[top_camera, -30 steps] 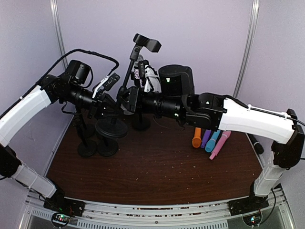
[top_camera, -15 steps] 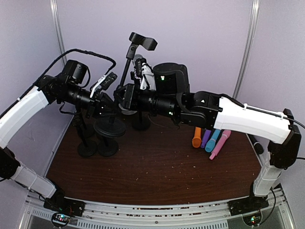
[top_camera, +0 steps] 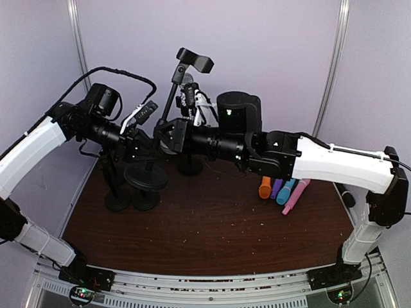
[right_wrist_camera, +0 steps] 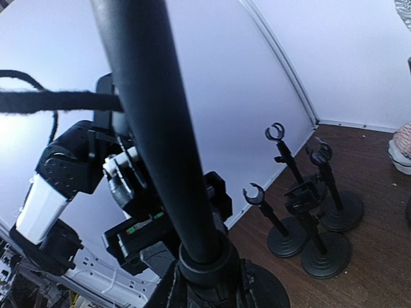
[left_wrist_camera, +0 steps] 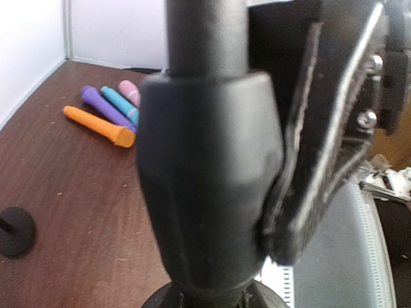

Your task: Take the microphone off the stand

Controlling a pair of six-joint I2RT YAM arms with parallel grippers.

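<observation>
A black stand hangs tilted above the table, its round base (top_camera: 146, 175) off the surface and its pole (top_camera: 174, 86) leaning up to the right. A short black piece (top_camera: 196, 59) sits across its top; I cannot tell whether that is the microphone or a bare clip. My left gripper (top_camera: 136, 149) is shut on the stand's thick collar (left_wrist_camera: 205, 186), with one finger (left_wrist_camera: 321, 147) showing beside it. My right gripper (top_camera: 166, 136) is shut on the pole (right_wrist_camera: 154, 128) just above, right next to the left one.
Three more stands (top_camera: 117, 199) (top_camera: 145, 197) (top_camera: 190, 165) rest on the brown table at the back left. Orange (top_camera: 264, 186), purple (top_camera: 277, 186), blue (top_camera: 286, 190) and pink (top_camera: 295, 196) microphones lie at the right. A black microphone (top_camera: 343, 192) lies by the right edge.
The held stand and both arms swayed slightly left, then back a little. Both grips look unchanged.
</observation>
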